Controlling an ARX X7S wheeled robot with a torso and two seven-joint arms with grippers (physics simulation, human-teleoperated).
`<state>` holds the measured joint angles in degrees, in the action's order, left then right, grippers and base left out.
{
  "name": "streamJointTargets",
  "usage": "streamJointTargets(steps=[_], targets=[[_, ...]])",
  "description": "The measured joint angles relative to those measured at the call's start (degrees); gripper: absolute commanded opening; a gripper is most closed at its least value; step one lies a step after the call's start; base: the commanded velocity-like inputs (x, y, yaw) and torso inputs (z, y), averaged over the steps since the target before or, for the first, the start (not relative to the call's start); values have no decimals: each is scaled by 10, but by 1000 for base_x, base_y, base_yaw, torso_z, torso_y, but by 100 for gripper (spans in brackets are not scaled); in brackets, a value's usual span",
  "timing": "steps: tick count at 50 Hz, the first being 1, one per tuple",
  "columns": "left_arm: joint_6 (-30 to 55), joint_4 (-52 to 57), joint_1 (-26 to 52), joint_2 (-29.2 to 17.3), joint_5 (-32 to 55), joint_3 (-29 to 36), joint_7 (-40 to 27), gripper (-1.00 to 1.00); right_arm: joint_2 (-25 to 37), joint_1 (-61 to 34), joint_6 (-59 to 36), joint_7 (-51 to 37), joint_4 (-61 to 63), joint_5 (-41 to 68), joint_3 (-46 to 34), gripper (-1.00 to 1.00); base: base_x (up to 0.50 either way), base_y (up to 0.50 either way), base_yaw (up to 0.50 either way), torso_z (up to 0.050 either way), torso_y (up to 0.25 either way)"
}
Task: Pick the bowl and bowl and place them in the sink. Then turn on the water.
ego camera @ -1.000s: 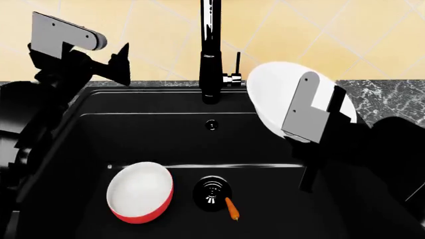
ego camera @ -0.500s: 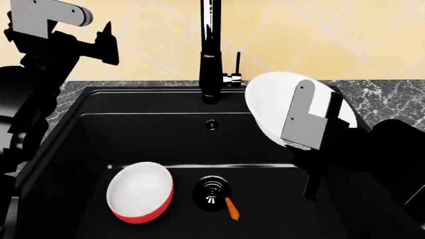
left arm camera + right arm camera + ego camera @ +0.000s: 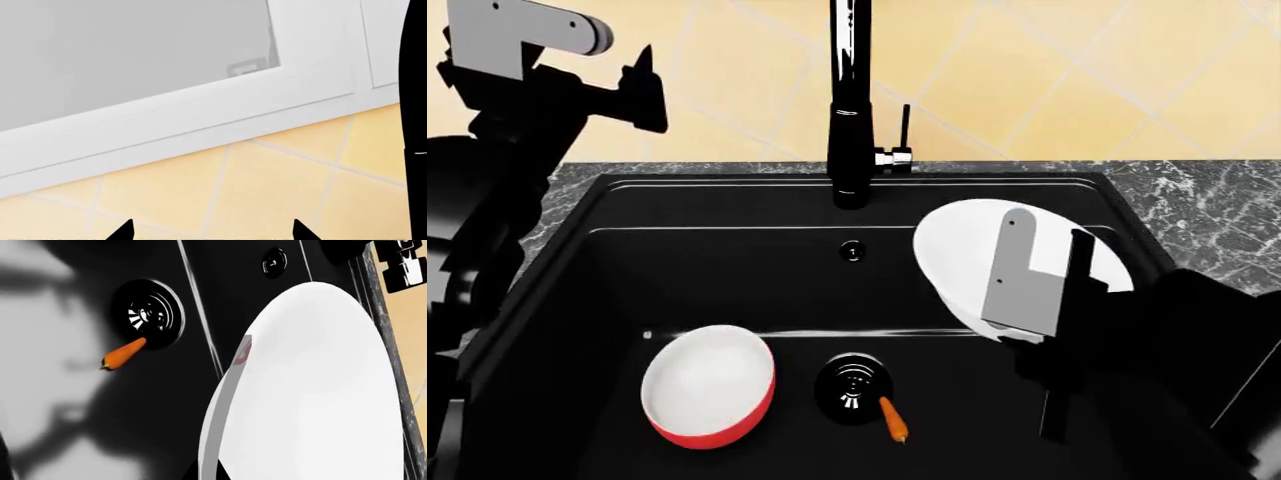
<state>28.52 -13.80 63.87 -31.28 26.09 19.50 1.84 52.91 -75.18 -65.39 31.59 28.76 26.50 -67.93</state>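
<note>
The red bowl [image 3: 707,385], white inside, rests on the floor of the black sink [image 3: 614,260] at the left, beside the drain [image 3: 854,388]. The all-white bowl [image 3: 961,250] hangs tilted on edge over the sink's right half, reaching above rim level. My right gripper [image 3: 1052,290] is shut on its rim. In the right wrist view the white bowl [image 3: 320,390] fills most of the frame's right half, with the rim clamped between the jaws of my right gripper [image 3: 212,467]. My left gripper [image 3: 641,95] is raised high at the left, open and empty; in the left wrist view its fingertips [image 3: 125,232] stand wide apart against yellow tiles.
The tall black tap [image 3: 850,100] rises behind the sink's middle, its chrome lever [image 3: 904,125] on the right side. A small carrot [image 3: 893,418] lies by the drain. An overflow hole [image 3: 851,251] marks the back wall. Marbled counter [image 3: 1214,200] runs right of the sink.
My right gripper has carried the white bowl down and slightly forward, from above the rim towards the basin. The left arm rose and drew left a second ago and has held still since.
</note>
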Motion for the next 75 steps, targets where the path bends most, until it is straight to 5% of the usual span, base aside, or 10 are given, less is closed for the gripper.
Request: streamJointTargets(steps=[75], targets=[[-4, 13, -21, -18, 15, -9, 7, 100, -61, 104, 99, 3, -191, -1, -37, -100, 0, 0, 0, 0, 0]])
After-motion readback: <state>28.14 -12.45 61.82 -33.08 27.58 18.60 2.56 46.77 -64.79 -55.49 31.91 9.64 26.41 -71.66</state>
